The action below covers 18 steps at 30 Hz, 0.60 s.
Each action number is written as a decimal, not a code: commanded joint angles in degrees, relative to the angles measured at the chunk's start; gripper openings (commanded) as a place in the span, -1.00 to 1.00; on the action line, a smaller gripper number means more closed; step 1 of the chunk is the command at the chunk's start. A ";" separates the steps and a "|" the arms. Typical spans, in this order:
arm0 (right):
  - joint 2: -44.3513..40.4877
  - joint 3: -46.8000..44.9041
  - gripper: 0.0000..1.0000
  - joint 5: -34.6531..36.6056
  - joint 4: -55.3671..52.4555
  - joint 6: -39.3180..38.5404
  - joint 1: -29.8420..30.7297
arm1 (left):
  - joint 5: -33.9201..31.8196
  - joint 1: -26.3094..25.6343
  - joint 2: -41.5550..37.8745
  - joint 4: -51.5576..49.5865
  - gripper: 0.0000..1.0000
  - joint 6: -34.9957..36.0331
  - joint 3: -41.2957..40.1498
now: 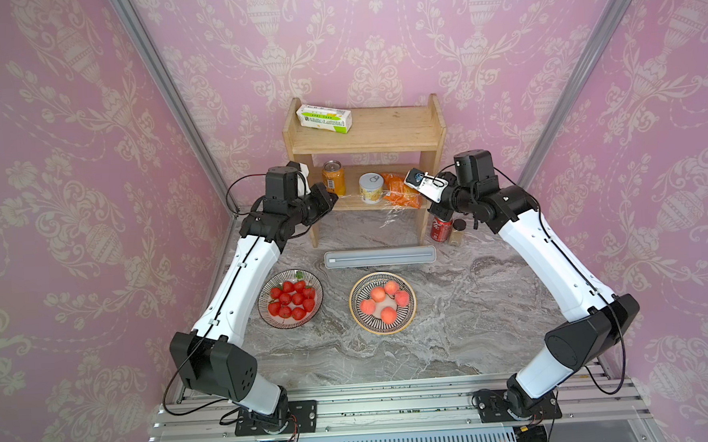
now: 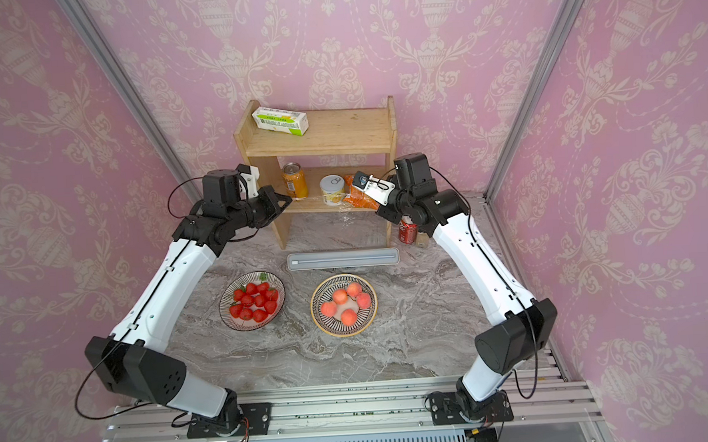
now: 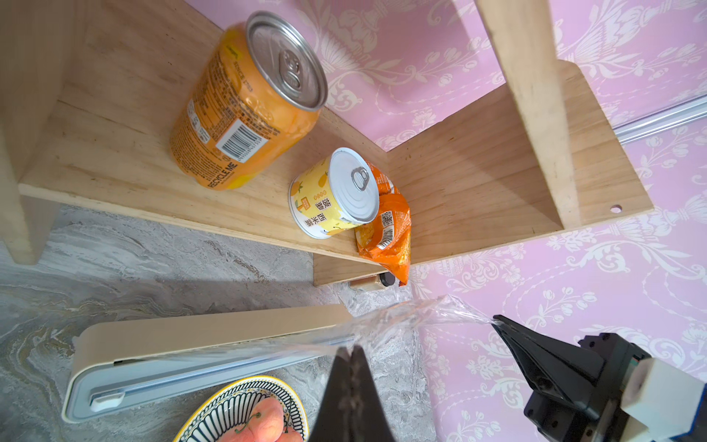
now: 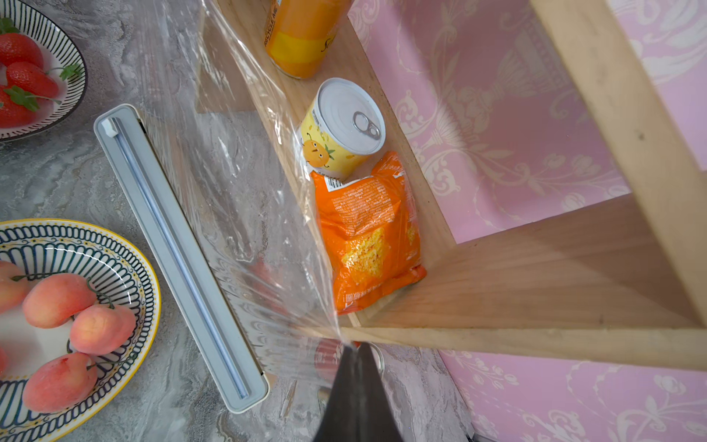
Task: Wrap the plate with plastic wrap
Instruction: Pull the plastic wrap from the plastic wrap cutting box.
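Plates: two, strawberry plate (image 1: 265, 314) and peach plate (image 1: 359, 319). Peaches (image 1: 388, 315): five. Strawberries (image 1: 297, 298): roughly ten. Cans (image 1: 333, 181): three. Snack bag (image 1: 403, 194): one. Carton (image 1: 324, 119): one. Dispenser box (image 1: 379, 257): one. Sheet of plastic wrap (image 4: 237, 191): one.

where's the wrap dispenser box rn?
In both top views the dispenser box lies flat on the marble table, between the wooden shelf behind it and the peach plate in front; plastic wrap rises from it.
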 commanded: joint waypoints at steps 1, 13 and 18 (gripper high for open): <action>-2.39 2.80 -1.00 0.77 2.11 -0.21 0.40 | -1.58 -0.46 -2.45 1.60 -1.00 1.14 2.61; -2.71 4.13 -1.00 1.10 2.03 0.06 0.62 | -2.37 -1.16 -2.47 1.17 -1.00 1.53 4.41; -2.90 4.05 -1.00 1.31 2.03 -0.11 0.70 | -2.58 -1.47 -2.36 0.83 -1.00 1.83 5.14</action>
